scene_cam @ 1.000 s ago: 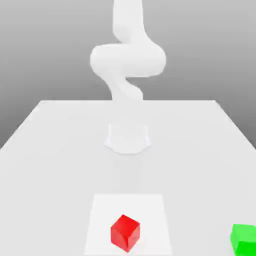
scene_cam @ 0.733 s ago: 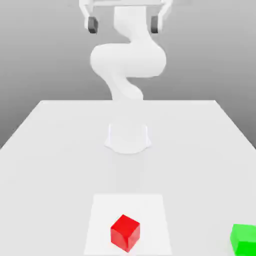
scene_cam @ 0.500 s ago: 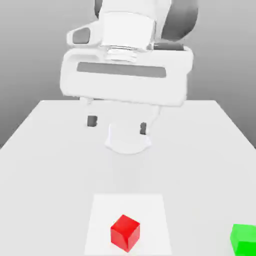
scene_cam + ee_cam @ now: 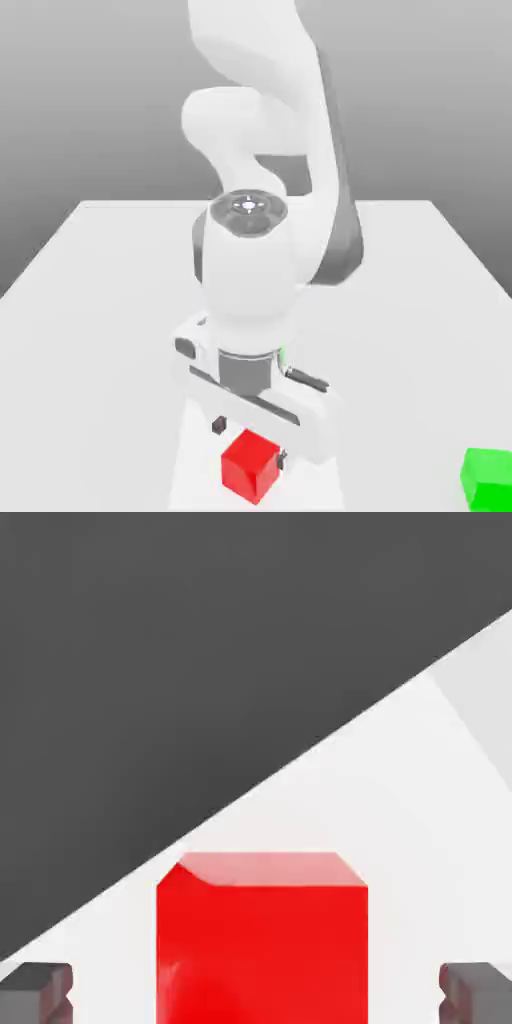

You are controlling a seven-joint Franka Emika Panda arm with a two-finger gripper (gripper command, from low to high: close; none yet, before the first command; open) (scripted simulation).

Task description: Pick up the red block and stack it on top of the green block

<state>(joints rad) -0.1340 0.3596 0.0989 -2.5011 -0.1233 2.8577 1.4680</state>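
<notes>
text: none readable; labels: none; brands: none; numbers: none; signs: none

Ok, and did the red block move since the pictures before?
No, the red block sits in the same spot on the bright white square, turned the same way too.

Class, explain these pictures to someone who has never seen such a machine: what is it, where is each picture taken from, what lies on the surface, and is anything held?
The machine is a single white robot arm. The exterior view watches the scene from off the arm; the hand view comes from a camera on its hand.

On the table lies a white square with a red block on it. A green block sits toward the exterior view's right.

The end effector is open, its two fingers apart with the red block between them, a gap on each side. Nothing is held.
</notes>
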